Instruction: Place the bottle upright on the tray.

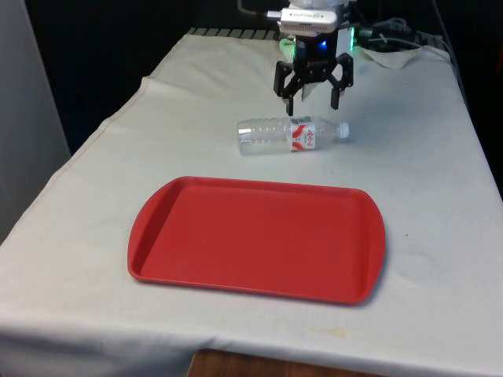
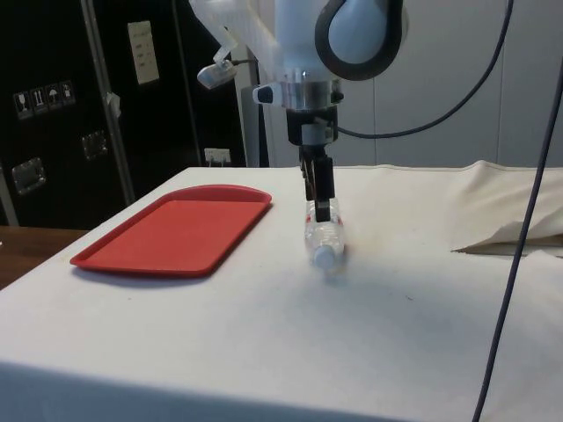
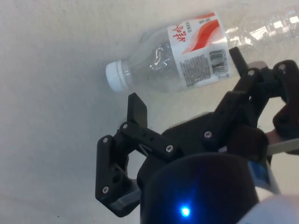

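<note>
While the bottle (image 1: 291, 135) lies on its side on the counter (image 1: 424, 157), just beyond the red tray (image 1: 255, 236), I'm at the reach step: my gripper (image 1: 313, 100) hangs spread wide above its label. Next I'd lower around the body, then close. Nothing blocks the way; the tray is bare.

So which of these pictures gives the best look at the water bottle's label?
The wrist view: the bottle lies close, its red-and-white label and barcode plain. The front view shows it whole on its side, label small. The side view shows it end-on, cap towards the camera.
</note>
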`<state>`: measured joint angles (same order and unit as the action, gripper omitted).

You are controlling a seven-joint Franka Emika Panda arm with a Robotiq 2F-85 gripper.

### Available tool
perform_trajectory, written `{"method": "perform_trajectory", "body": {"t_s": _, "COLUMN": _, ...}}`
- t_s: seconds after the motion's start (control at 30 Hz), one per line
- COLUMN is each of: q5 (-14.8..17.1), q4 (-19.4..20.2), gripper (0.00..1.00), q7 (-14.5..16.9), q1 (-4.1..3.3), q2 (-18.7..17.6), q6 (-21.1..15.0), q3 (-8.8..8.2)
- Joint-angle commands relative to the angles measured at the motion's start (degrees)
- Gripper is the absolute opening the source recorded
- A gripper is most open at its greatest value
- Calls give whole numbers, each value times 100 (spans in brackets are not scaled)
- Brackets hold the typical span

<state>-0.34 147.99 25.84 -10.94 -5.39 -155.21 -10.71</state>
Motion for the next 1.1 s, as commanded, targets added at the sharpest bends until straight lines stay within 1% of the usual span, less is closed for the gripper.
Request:
{"method": "perform_trajectory", "body": {"t_s": 0.0, "q5": 63, "q4": 23, "gripper": 100, "q7": 97, "q1": 6, "q2": 17, "q6": -52, "q3": 29}}
{"method": "perform_trajectory", "body": {"t_s": 0.13, "q5": 86, "q4": 29, "gripper": 100, "q7": 292, "q1": 6, "q2": 17, "q6": -92, "q3": 34}}
{"method": "perform_trajectory", "body": {"t_s": 0.17, "q5": 0, "q4": 0, "gripper": 100, "q7": 149, "q1": 0, "q2": 0, "q6": -17, "q3": 0}}
{"method": "perform_trajectory", "body": {"t_s": 0.2, "q5": 86, "q4": 29, "gripper": 100, "q7": 292, "q1": 6, "q2": 17, "q6": -92, "q3": 34}}
{"method": "perform_trajectory", "body": {"t_s": 0.23, "q5": 92, "q4": 29, "gripper": 100, "q7": 361, "q1": 6, "q2": 17, "q6": -109, "q3": 34}}
{"method": "perform_trajectory", "body": {"t_s": 0.47, "q5": 86, "q4": 34, "gripper": 100, "q7": 636, "q1": 6, "q2": -17, "q6": -160, "q3": 34}}
{"method": "perform_trajectory", "body": {"t_s": 0.5, "q5": 6, "q4": 11, "gripper": 100, "q7": 544, "q1": 0, "q2": -6, "q6": -57, "q3": 0}}
{"method": "perform_trajectory", "body": {"t_s": 0.53, "q5": 86, "q4": 34, "gripper": 100, "q7": 670, "q1": 6, "q2": -23, "q6": -166, "q3": 34}}
{"method": "perform_trajectory", "body": {"t_s": 0.77, "q5": 86, "q4": 40, "gripper": 100, "q7": 894, "q1": 6, "q2": -63, "q6": -223, "q3": 40}}
{"method": "perform_trajectory", "body": {"t_s": 0.8, "q5": 92, "q4": 40, "gripper": 100, "q7": 963, "q1": 6, "q2": -74, "q6": -229, "q3": 40}}
{"method": "perform_trajectory", "body": {"t_s": 0.83, "q5": 6, "q4": 17, "gripper": 100, "q7": 882, "q1": 0, "q2": -74, "q6": -149, "q3": 0}}
{"method": "perform_trajectory", "body": {"t_s": 0.87, "q5": 92, "q4": 40, "gripper": 100, "q7": 1003, "q1": 6, "q2": -80, "q6": -235, "q3": 40}}
{"method": "perform_trajectory", "body": {"t_s": 1.07, "q5": 92, "q4": 34, "gripper": 100, "q7": 1232, "q1": 11, "q2": -103, "q6": -246, "q3": 40}}
